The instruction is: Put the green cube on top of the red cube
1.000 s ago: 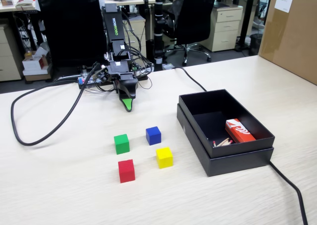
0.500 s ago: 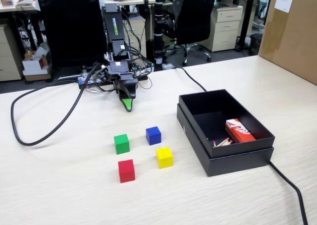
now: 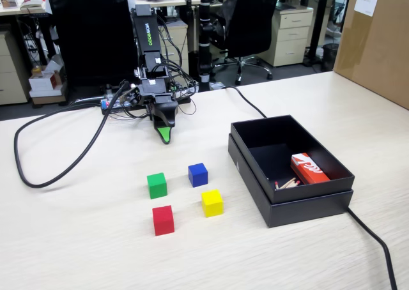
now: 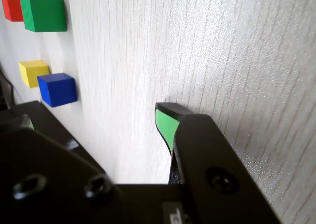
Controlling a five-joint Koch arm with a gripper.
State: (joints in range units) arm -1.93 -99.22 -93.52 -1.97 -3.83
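**A:** Office clutter fills the background: a swivel chair (image 3: 246, 22), drawer units, a big cardboard box (image 3: 377, 41) at the far right edge. Pale wood-grain bench (image 3: 77, 239), matte and bare apart from cables, four cubes and a black box (image 3: 287, 168).

**B:** Where is the claw (image 3: 165, 135)?

**A:** Folded low at the back of the bench, its green tip pointing down toward the surface. It holds nothing. In the fixed view only one pointed tip shows, and in the wrist view (image 4: 168, 125) I see one green jaw beside a black body, so I cannot tell how far it is parted.

**B:** And the green cube (image 3: 156, 185)?

**A:** Take the claw as the landmark. The green cube lies toward the camera from it, slightly to the left in the fixed view, apart from the tip with bare bench between. The red cube (image 3: 163, 220) sits nearer the camera again, just past the green one, roughly on the same line outward from the claw.

**B:** So a straight reach forward?

**A:** I'd judge so. In the wrist view the green cube (image 4: 44, 13) is at the top left with the red cube (image 4: 11, 7) peeking out behind it. The blue cube (image 3: 197, 174) and yellow cube (image 3: 212, 202) stand to the right of that line, closer to the black box, so they should not obstruct the reach.
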